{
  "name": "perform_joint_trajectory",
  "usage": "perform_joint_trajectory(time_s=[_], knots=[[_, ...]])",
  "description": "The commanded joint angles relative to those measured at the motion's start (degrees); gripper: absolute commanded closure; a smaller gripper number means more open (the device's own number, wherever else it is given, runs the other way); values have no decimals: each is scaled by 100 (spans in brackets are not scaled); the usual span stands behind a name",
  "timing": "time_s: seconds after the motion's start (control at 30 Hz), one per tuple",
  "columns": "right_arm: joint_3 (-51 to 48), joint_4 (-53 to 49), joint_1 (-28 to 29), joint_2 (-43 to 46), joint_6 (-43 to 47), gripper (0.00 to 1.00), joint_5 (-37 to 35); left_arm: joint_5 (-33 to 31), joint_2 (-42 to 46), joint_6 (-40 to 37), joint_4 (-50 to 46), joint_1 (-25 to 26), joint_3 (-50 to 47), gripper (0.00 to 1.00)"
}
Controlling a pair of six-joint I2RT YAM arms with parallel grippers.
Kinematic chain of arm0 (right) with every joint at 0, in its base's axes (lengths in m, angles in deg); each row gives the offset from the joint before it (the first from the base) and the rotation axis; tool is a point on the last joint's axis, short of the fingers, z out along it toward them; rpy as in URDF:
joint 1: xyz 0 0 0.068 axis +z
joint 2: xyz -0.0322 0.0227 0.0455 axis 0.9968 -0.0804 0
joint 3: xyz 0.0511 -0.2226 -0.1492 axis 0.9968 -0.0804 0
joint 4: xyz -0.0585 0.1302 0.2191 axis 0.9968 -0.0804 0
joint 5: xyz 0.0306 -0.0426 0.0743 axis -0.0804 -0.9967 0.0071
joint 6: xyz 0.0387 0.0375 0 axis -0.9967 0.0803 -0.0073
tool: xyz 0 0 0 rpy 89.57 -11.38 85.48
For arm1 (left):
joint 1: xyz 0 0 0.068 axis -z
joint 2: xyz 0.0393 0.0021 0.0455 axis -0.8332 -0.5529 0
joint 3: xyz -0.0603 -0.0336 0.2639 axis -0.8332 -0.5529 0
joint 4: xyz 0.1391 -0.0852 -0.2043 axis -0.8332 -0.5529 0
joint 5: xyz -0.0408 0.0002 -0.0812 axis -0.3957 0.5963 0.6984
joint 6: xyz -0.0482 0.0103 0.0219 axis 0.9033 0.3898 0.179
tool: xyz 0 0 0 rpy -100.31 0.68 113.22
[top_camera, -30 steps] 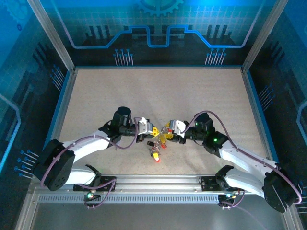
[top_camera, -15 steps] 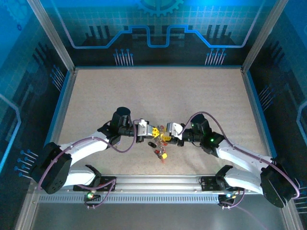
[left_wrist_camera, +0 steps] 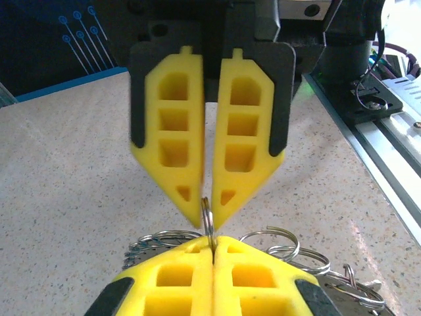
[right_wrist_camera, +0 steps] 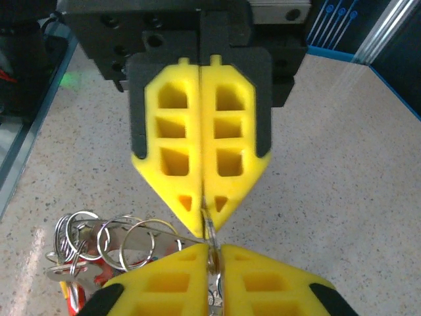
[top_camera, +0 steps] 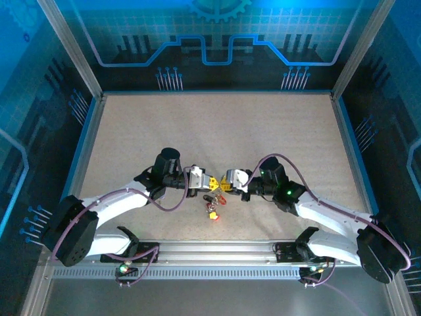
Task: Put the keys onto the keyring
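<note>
Above the speckled beige table (top_camera: pixel 217 125), the top view has the left gripper (top_camera: pixel 210 182) and the right gripper (top_camera: pixel 225 184) tip to tip on the thin grey metal keyring (top_camera: pixel 218 185). The small metal keys with red and yellow plastic heads (top_camera: pixel 212 205) lie bunched just nearside of the keyring. A second ago the grippers stood farther apart with the right jaws part spread; now those jaws are nearly shut.

From the left wrist, the left gripper (left_wrist_camera: pixel 214 242) is clamped on the edge-on keyring (left_wrist_camera: pixel 206 214). The right gripper (left_wrist_camera: pixel 208 222) is closing on its far edge.

From the right wrist, the right gripper (right_wrist_camera: pixel 214 253) is closing on the keyring (right_wrist_camera: pixel 209 227). The left gripper (right_wrist_camera: pixel 204 226) is pressed shut on it opposite, and the keys (right_wrist_camera: pixel 69 289) sit left of the keyring.
</note>
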Motion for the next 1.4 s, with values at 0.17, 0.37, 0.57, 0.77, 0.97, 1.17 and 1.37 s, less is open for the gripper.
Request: perform_joint_trajectory(time_s=[0.17,0.37,0.57,0.77,0.97,1.17,1.37], knots=[[-178,868,206,149,185,100,-277,9,401,55,-109,66,186,87],[-735,2063,274,612,66,100,-434,-247,813,-187,-596,65,142,69],[-969,2585,296,1003,-158,100,-489,-135,993,-230,-750,66,157,68],[-973,2620,303,1125,-329,100,-372,-98,1030,-116,-566,88,148,67],[-904,2700,366,910,-367,100,-288,-63,1040,241,-64,128,82,67],[-788,2647,391,742,-349,100,-188,-127,1053,241,105,218,-8,67],[-735,2620,418,684,-367,100,-166,-134,1024,161,58,262,-1,72]])
